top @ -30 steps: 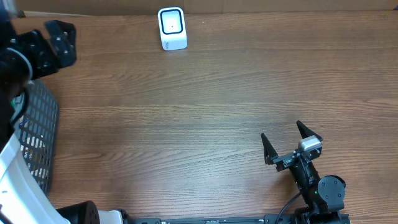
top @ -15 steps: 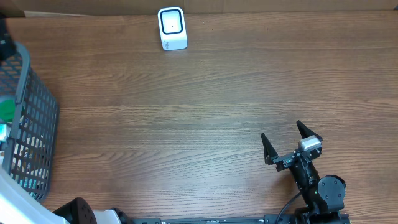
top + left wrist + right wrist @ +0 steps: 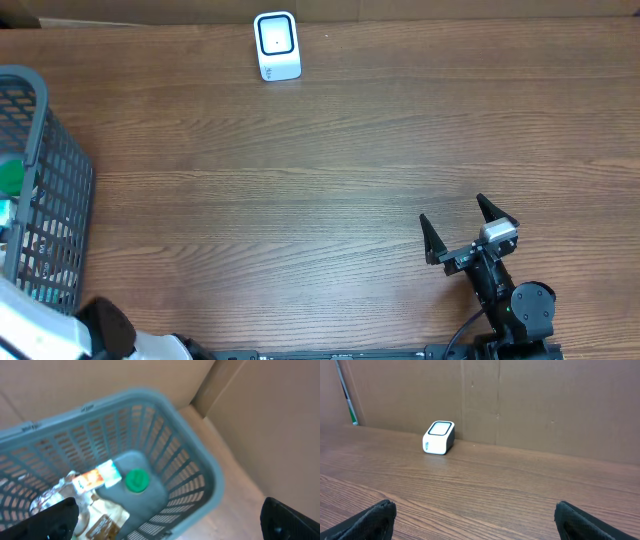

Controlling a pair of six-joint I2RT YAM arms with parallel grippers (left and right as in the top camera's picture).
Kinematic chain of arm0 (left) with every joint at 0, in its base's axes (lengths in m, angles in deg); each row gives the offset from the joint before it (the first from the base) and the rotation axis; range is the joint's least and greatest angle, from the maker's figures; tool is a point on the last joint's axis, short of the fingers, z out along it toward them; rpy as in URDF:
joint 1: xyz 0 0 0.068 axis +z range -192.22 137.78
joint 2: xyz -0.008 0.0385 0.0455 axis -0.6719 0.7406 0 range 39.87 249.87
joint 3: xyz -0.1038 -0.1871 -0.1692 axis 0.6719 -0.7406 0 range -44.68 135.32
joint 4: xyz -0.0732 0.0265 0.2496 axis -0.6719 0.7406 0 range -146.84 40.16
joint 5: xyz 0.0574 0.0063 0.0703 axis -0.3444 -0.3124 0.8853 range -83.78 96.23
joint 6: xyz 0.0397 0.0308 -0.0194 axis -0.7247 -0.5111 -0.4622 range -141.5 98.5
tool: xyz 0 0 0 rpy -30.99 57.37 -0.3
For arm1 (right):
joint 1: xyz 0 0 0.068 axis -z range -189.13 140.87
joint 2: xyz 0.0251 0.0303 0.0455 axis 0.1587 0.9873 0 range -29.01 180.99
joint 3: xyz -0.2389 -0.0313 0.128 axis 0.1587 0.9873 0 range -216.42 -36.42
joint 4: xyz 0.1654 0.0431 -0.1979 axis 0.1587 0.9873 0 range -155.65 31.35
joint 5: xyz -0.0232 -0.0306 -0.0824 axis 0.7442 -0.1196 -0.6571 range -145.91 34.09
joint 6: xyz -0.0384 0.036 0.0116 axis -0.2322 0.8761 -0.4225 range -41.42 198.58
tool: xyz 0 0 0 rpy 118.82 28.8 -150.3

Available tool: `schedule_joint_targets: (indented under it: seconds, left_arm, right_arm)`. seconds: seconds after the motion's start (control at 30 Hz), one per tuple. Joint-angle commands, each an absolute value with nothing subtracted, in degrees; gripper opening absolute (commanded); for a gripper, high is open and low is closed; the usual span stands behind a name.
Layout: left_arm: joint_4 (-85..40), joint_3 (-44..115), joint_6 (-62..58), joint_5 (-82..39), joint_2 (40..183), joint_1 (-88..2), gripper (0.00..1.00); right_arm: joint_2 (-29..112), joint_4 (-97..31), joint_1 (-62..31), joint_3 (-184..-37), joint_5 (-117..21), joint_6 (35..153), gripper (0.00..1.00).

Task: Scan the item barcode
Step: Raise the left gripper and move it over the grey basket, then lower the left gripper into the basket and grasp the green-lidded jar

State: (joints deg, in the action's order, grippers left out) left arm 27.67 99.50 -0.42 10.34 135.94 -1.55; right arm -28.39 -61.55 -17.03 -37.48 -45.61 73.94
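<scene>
The white barcode scanner [image 3: 276, 45] stands at the table's far edge and shows small in the right wrist view [image 3: 439, 437]. Items lie in the grey mesh basket [image 3: 62, 170] at the left: a green-capped bottle [image 3: 136, 480] and an orange-and-white packet [image 3: 95, 477]. High over that basket [image 3: 202, 462] hovers my left gripper [image 3: 170, 525], open, holding nothing. My right gripper [image 3: 452, 209] rests near the front right of the table, also open and empty [image 3: 475, 510], facing the scanner.
Brown cardboard walls [image 3: 530, 400] close off the back of the wooden table [image 3: 330, 180]. The basket stands partly beyond the overhead view's left edge. A crinkled foil-like packet [image 3: 50, 500] lies among the items. Part of the left arm [image 3: 100, 328] shows at the front left.
The left arm has swung away from the overhead view's upper left, uncovering the basket; only a piece of it shows at the bottom left now. The right arm has not moved.
</scene>
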Motion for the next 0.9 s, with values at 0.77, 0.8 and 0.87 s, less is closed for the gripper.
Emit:
schedule_joint_targets:
  seconds: [0.77,0.8,0.87]
  left_arm:
    - [27.7,97.4,-18.8,3.2,167.0,2.3,0.8]
    - [27.7,96.7,-19.0,3.3,167.0,2.4,0.82]
    - [27.7,95.3,-19.0,3.7,167.0,2.9,0.84]
  right_arm:
    - [-28.8,-61.8,-16.9,-36.9,-45.3,74.3,1.0]
    - [-28.8,-61.8,-16.9,-36.9,-45.3,74.3,1.0]
    - [-28.8,-61.8,-16.9,-36.9,-45.3,74.3,1.0]
